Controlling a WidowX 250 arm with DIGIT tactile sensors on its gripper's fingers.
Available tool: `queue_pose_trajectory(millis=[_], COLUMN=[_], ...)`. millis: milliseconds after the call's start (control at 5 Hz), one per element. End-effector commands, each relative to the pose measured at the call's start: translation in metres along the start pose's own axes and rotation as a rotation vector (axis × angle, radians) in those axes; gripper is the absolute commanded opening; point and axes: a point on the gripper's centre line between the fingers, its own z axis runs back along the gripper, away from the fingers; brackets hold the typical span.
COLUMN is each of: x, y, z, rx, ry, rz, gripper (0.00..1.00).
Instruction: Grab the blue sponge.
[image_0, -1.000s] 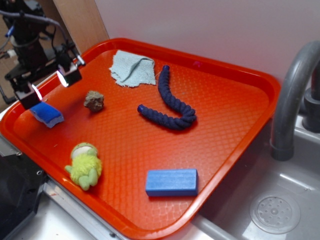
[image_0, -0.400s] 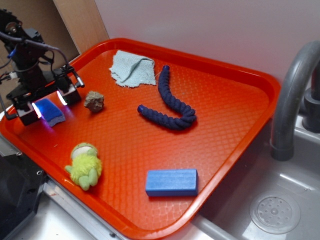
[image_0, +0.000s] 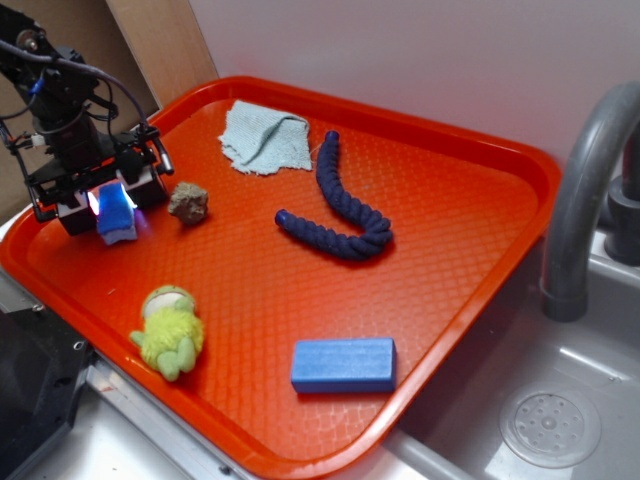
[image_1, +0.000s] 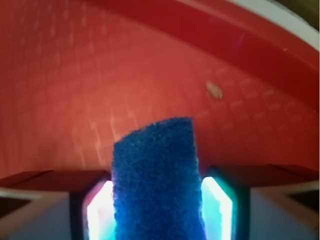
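Fingers (image_1: 217, 210) press both sides of the blue sponge (image_1: 155, 180), probably gripping it so the gripper (image_0: 112, 205) can lift.

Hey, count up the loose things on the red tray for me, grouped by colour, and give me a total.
Blue: 3, the blue sponge between the gripper fingers, the foam block, the dark rope
Green: 1, the plush toy
Pale grey-green: 1, the cloth
Brown: 1, the rock
Total: 6
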Motion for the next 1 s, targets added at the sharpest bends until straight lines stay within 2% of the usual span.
queue_pose_trajectory(millis=[0, 200, 400, 600, 800], x=[0.012, -0.008, -0.048, -0.074, -0.078], y=[-0.035, -0.062, -0.085, -0.09, -0.086], z=[0.09, 0.142, 0.181, 0.209, 0.222], rx=[0.004, -0.003, -0.038, -0.096, -0.151], ry=[-0.137, -0.108, -0.037, -0.006, 0.04], rz=[-0.467, -0.721, -0.972, -1.125, -1.17], gripper=[0.0, 0.0, 0.0, 0.0, 0.0])
